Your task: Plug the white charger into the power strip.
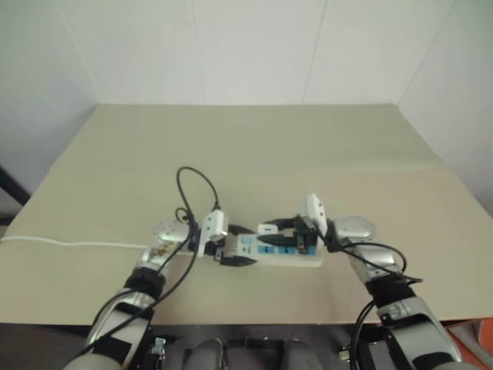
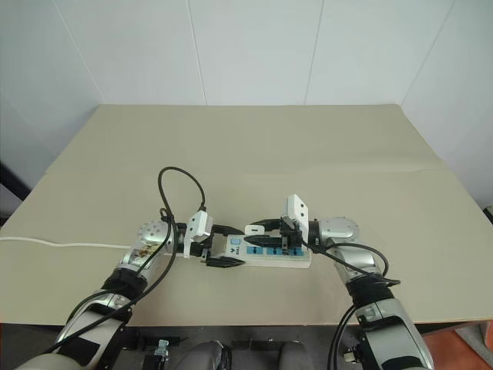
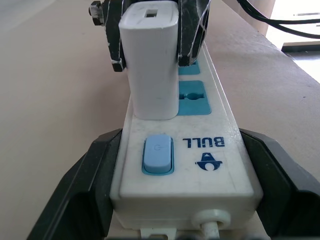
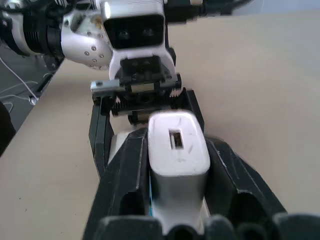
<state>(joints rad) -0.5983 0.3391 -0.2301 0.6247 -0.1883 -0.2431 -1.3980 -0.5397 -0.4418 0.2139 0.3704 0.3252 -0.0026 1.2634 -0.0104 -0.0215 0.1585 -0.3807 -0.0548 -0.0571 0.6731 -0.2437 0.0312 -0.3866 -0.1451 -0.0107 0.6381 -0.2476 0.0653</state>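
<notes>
The power strip (image 2: pixel 269 253) is lying flat on the tan worktop (image 2: pixel 254 154), near its front edge, with its switch end pointing toward the left arm and its thin white cord (image 2: pixel 62 245) trailing off across the worktop to the left.

The left end effector (image 2: pixel 223 245) is reaching in from the left and gripping the strip's switch end, one black finger (image 3: pixel 75 190) pressing against each long side of the white bar. The blue rocker switch (image 3: pixel 158 154) is sitting between those fingers.

The white charger (image 3: pixel 152 60) is standing upright on the strip, seated on the socket next to the switch, with a free blue socket (image 3: pixel 192 97) showing beside it. Its slotted top face is pointing up.

The right end effector (image 2: pixel 266 231) is coming in from the right, level with the charger. Its two black fingers (image 4: pixel 125 170) are flanking the charger on both sides; whether they are pinching it or standing just clear cannot be told.
</notes>
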